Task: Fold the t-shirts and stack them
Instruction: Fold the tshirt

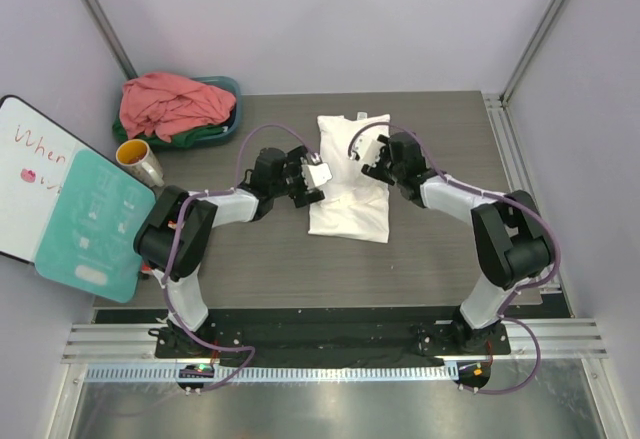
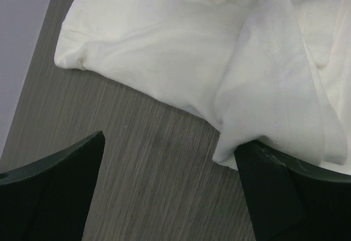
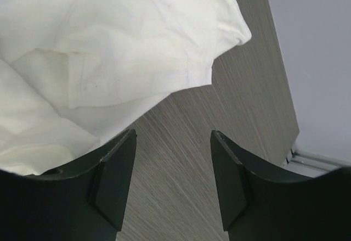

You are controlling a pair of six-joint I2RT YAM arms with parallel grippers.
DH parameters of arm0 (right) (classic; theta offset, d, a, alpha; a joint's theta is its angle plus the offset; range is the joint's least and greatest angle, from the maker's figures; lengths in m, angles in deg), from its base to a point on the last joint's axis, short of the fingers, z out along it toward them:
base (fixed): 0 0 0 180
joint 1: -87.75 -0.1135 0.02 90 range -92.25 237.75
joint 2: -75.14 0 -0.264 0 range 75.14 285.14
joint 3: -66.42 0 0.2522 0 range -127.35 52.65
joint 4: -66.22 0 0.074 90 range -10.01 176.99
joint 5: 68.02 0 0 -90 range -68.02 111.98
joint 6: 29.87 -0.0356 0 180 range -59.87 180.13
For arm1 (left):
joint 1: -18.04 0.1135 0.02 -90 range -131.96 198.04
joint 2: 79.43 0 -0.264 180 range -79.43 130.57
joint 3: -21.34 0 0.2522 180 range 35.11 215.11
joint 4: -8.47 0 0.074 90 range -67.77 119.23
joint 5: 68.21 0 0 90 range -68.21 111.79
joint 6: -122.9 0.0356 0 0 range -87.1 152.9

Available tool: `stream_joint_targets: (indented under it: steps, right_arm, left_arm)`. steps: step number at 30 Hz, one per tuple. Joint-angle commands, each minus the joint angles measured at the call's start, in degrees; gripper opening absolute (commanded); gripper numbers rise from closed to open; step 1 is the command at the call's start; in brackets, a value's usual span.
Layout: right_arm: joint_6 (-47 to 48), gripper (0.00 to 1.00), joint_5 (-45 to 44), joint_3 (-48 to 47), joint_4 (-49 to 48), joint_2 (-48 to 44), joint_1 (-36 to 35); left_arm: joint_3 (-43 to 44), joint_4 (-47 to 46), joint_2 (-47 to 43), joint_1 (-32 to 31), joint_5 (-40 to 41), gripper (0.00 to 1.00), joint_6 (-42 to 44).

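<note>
A white t-shirt (image 1: 350, 179) lies folded into a long strip at the middle of the table. My left gripper (image 1: 315, 177) hovers at its left edge, open wide; in the left wrist view the left gripper (image 2: 170, 158) has only bare table between its fingers. A folded corner of the white t-shirt (image 2: 181, 49) rests against the right finger (image 2: 285, 191). My right gripper (image 1: 365, 154) is over the shirt's upper right edge. Seen from the right wrist, the right gripper (image 3: 174, 142) is open over bare table beside the white t-shirt (image 3: 109, 49). A salmon-pink t-shirt (image 1: 170, 104) lies heaped on a dark green one (image 1: 205, 137).
The two heaped shirts sit in a teal basin (image 1: 232, 87) at the back left corner. A yellow-lined cup (image 1: 135, 156) stands in front of it. A whiteboard (image 1: 30, 174) and a teal board (image 1: 95, 224) lean at the left edge.
</note>
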Motion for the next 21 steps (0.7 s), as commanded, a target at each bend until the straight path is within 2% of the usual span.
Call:
stream_joint_targets:
  steps: [1,3,7,9,13,14,18,21]
  right_arm:
    - [-4.8,0.61,12.8,-4.6,12.7,-5.6,1.3]
    - [-4.7,0.6,15.8,-4.3,16.1,-7.2,1.8]
    - [-2.4,0.57,24.1,-4.8,24.5,-9.1,2.7]
    - [-0.7,0.57,28.1,-4.9,28.9,-9.9,2.6]
    - [0.9,0.49,30.8,-5.9,31.4,-8.6,2.6]
    - [1.2,0.45,31.6,-7.2,32.1,-7.9,2.6]
    - [3.5,0.44,32.2,-10.0,32.5,-4.7,2.6]
    - [4.7,0.43,35.3,-10.7,32.5,-4.0,2.6]
  left_arm:
    - [0.2,-3.1,-2.5,0.5,4.0,1.0,-4.2]
    - [0.3,-3.6,-2.9,0.5,5.9,1.0,-5.6]
    - [1.1,-6.0,-3.5,0.5,17.1,1.0,-9.0]
    - [1.6,-5.4,-3.5,0.8,18.2,1.0,-9.3]
    - [-0.3,-4.7,-5.8,1.6,13.1,1.0,-9.6]
    - [-0.7,-3.7,-6.1,1.6,9.8,1.0,-9.7]
    - [-0.4,0.8,-7.2,1.4,2.5,1.0,-10.5]
    - [2.4,5.6,-7.5,1.2,1.8,1.0,-12.2]
